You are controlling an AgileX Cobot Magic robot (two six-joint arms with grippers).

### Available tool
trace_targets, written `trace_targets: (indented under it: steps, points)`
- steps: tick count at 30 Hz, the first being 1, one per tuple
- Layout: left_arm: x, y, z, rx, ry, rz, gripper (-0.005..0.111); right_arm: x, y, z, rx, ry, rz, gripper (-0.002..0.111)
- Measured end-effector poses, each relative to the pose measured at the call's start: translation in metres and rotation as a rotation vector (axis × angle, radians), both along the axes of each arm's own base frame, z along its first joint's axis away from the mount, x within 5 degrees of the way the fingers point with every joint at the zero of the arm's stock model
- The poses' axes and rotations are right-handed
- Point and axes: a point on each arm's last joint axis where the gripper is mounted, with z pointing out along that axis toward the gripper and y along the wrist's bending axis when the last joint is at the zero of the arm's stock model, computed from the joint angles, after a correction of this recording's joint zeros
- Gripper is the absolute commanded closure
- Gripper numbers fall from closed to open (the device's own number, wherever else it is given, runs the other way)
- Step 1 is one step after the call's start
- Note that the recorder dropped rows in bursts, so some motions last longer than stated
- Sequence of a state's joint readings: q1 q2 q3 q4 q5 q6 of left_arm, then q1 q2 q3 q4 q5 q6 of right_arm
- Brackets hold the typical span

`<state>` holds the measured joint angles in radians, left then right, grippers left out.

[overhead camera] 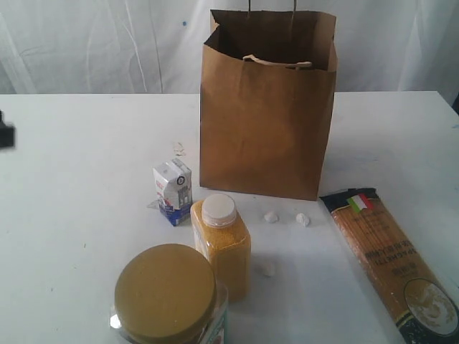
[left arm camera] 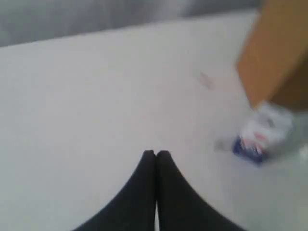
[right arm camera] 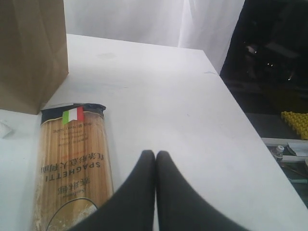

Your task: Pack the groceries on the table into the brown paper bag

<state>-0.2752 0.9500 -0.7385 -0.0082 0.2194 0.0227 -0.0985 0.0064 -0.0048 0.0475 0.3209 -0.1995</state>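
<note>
Paper bag (overhead camera: 267,122): brown, upright on the white worktop (overhead camera: 79,179), toward the far side and near the middle. Its mouth is open and its near twisted handle droops over the rim, while the far one stands up. The inside is in shadow and cannot be read.

Groceries on the worktop, all outside the paper bag:
- The carton (overhead camera: 173,190), small, white and blue, stands upright just in front of the bag's left near corner, apart from it.
- The bottle (overhead camera: 222,247), yellow with a white cap, stands upright just beside the carton on the near side. Whether the two touch cannot be told.
- The jar (overhead camera: 166,294), clear with a yellow lid, stands nearest the viewer, cut off by the lower edge of the exterior view and overlapping the bottle's left side.
- The spaghetti packet (overhead camera: 391,261) lies flat to the right, running from near the bag's right near corner toward the near right edge, flag mark at the far end.

Three white crumbs (overhead camera: 271,216) lie between the bottle and the packet.

Over bare worktop, the left gripper (left arm camera: 155,154) has its fingers pressed together, holding nothing. The carton shows blurred beyond it, beside the bag.

Well above the worktop, on the near side of the packet, the right gripper (right arm camera: 155,154) also has its fingers together and empty. It is clear of the packet.
</note>
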Motion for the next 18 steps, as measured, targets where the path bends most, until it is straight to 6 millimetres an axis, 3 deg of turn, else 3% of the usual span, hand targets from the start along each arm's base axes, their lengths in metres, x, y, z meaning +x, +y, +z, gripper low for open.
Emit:
trace_targets:
  steps: [4, 8, 15, 18]
  points:
    - [-0.012, -0.037, -0.021, 0.269, 0.106, -0.396, 0.107, 0.0, 0.0, 0.0, 0.0, 0.0, 0.0, 0.108]
    - [-0.047, -0.069, -0.035, 0.366, 0.226, -0.799, 0.107, 0.0, 0.0, 0.0, 0.0, 0.0, 0.0, 0.108]
    - [-0.117, -0.105, -0.033, 0.143, 0.314, -1.434, 0.107, 0.0, 0.0, 0.0, -0.002, 0.0, 0.0, 0.108]
    - [-0.127, -0.112, -0.047, 0.091, 0.315, -1.51, 0.107, 0.0, 0.0, 0.0, -0.002, 0.0, 0.0, 0.108]
